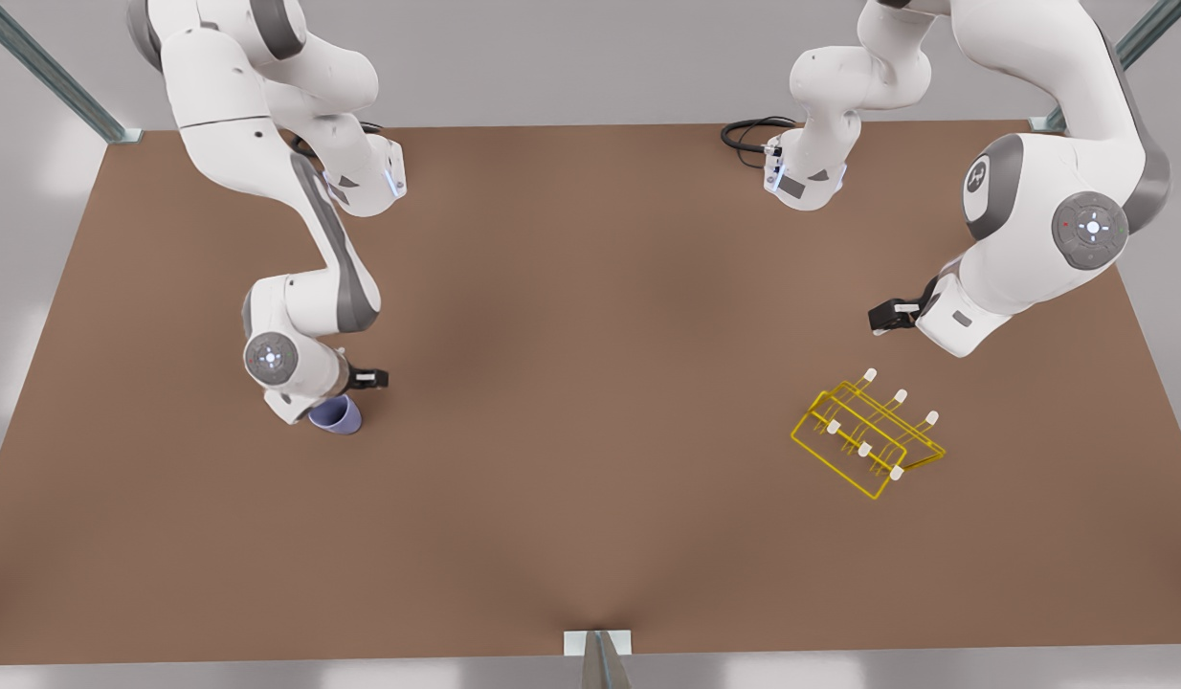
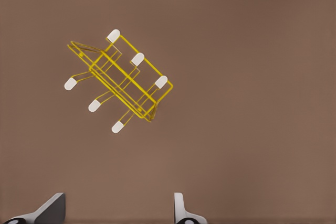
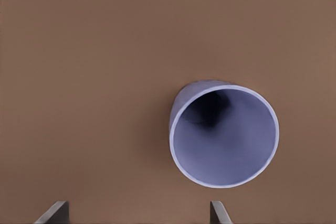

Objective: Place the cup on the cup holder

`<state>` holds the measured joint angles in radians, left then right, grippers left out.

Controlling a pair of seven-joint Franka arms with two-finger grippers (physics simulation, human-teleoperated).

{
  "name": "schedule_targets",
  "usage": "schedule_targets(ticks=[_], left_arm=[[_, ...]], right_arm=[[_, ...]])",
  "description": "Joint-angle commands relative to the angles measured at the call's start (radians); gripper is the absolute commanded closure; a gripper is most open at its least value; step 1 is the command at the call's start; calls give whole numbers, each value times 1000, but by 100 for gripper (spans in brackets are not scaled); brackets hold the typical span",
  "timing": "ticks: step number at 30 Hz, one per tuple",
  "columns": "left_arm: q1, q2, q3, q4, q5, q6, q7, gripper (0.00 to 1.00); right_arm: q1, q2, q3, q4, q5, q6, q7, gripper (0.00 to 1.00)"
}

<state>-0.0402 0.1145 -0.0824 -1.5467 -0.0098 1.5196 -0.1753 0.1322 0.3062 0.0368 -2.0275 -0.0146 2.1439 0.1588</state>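
In the front view the lavender cup (image 1: 337,415) stood on the brown table (image 1: 590,498) at the front view's left, partly under the wrist of the arm that hung over it; that was the right gripper (image 1: 334,402), whose fingers were hidden here. The yellow wire cup holder (image 1: 868,438) sat well apart at the front view's right, with the left gripper (image 1: 892,316) near it, waiting above.

In the left wrist view the left gripper (image 2: 118,211) showed its fingers spread wide with nothing between them, the cup holder (image 2: 118,80) lying below on bare table, six white-capped pegs (image 2: 137,59) angled outward.

In the right wrist view the cup (image 3: 224,135) showed its open mouth, and the right gripper (image 3: 139,212) had its fingers apart and empty. The cup lay off to one side of the midline between them, so a straight descent would likely have landed a finger on the rim and tipped or shoved the cup. The smooth taper could also have let it slip during the long carry to the rack
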Motion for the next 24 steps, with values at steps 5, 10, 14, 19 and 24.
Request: schedule_targets(ticks=[5,10,14,19,24], left_arm=[[0,-1,0,0,1,-10,19,0],[2,-1,0,0,1,-10,17,0],[0,5,0,0,1,-10,17,0],[2,7,0,0,1,-10,16,0],[2,7,0,0,1,-18,8,0]], right_arm=[[9,2,0,-43,4,215,22,0],[10,47,-8,-48,8,218,30,0],[10,64,-9,-45,8,220,30,0],[7,102,-28,-40,10,221,30,0],[12,114,-35,-36,8,218,18,33]])
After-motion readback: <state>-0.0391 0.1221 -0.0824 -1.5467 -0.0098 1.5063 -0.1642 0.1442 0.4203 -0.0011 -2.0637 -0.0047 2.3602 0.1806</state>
